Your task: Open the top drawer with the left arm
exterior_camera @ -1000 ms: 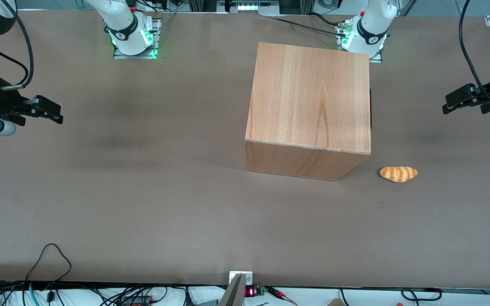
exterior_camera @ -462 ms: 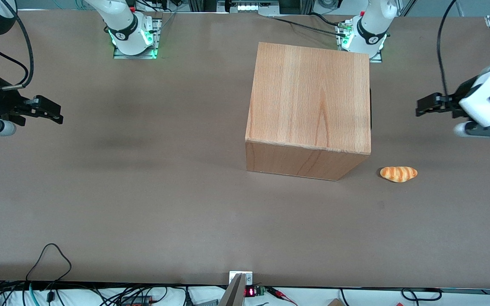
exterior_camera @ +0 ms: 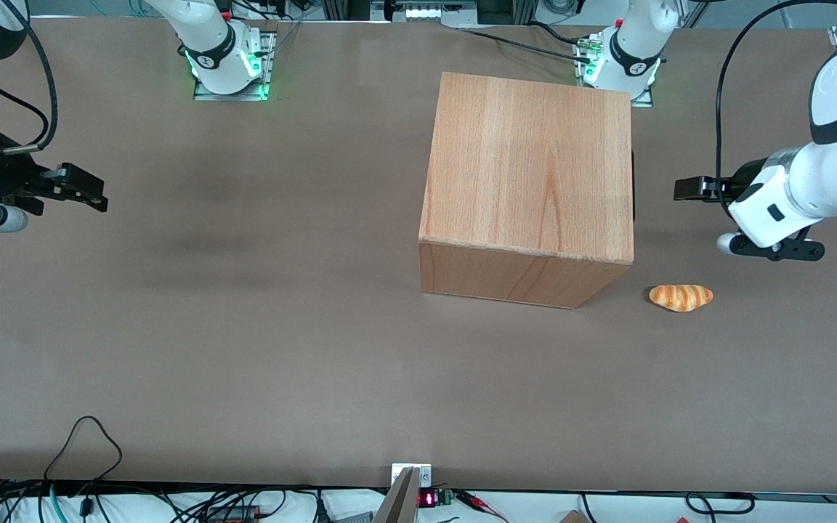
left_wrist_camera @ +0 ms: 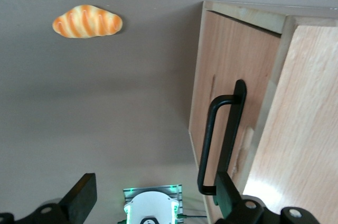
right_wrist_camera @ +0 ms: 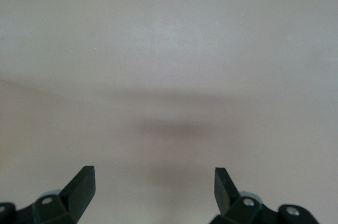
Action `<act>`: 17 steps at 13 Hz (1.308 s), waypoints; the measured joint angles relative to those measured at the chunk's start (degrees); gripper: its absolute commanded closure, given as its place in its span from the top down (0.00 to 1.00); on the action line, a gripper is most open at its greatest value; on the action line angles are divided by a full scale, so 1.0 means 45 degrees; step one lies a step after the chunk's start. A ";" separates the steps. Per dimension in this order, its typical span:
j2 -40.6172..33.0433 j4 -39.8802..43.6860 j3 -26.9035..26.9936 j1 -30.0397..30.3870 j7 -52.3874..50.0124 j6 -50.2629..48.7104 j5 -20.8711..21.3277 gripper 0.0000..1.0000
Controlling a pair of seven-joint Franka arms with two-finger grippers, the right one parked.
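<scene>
The wooden cabinet [exterior_camera: 527, 167] stands on the table, its front facing the working arm's end. The top drawer's front panel [left_wrist_camera: 232, 55] sits flush in the cabinet, shut, with a black bar handle [left_wrist_camera: 219, 139] on it. That handle shows only as a dark sliver [exterior_camera: 633, 185] at the cabinet's edge in the front view. My left gripper [exterior_camera: 686, 189] hovers in front of the drawer, a short gap away from the handle, touching nothing. In the left wrist view the gripper [left_wrist_camera: 154, 195] is open wide, with one fingertip [left_wrist_camera: 226, 188] close to the handle's end.
A toy croissant [exterior_camera: 681, 297] lies on the table beside the cabinet's front corner, nearer the front camera than the gripper; it also shows in the wrist view [left_wrist_camera: 87, 21]. The left arm's base [exterior_camera: 625, 62] stands close to the cabinet.
The left arm has swung in from the table's end toward the cabinet front. Its gripper now sits much closer to the drawer handle. Cabinet and croissant have not moved.
</scene>
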 measured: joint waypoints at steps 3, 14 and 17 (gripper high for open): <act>0.0127 0.0000 -0.0006 -0.0018 0.0179 -0.0062 -0.0122 1.00; 0.0729 -0.0505 0.0026 0.0585 0.1946 -0.0378 -0.1227 1.00; 0.0730 -0.1049 0.0025 0.0824 0.2939 -0.0364 -0.1395 1.00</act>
